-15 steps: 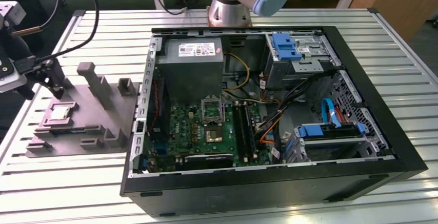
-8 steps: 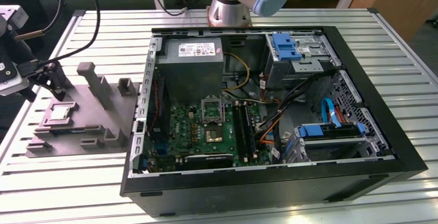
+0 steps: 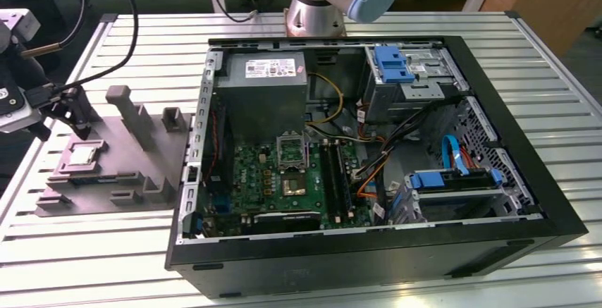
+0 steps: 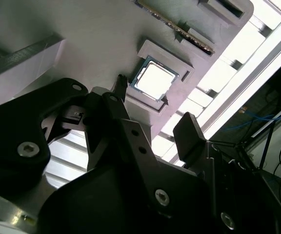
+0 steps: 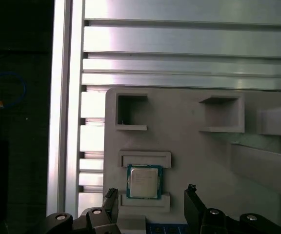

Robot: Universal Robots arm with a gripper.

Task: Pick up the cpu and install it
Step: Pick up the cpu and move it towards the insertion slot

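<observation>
While your black two-fingered gripper (image 5: pixel 151 197) hangs over the large grey moulded tray (image 5: pixel 189 161) at the exterior view's left, its fingers stand wide apart and grip nothing. The cpu (image 5: pixel 144 181), a small thin square chip with a pale silvery metal top, lies flat in a shallow square recess of that tray, below the gripper. In both wrist views it sits in line with the gap between the two fingertips, touching neither. Being square, it offers no long axis. The open black computer case (image 3: pixel 376 146) with its green motherboard (image 3: pixel 282 174) lies well apart, toward the exterior view's right.
</observation>
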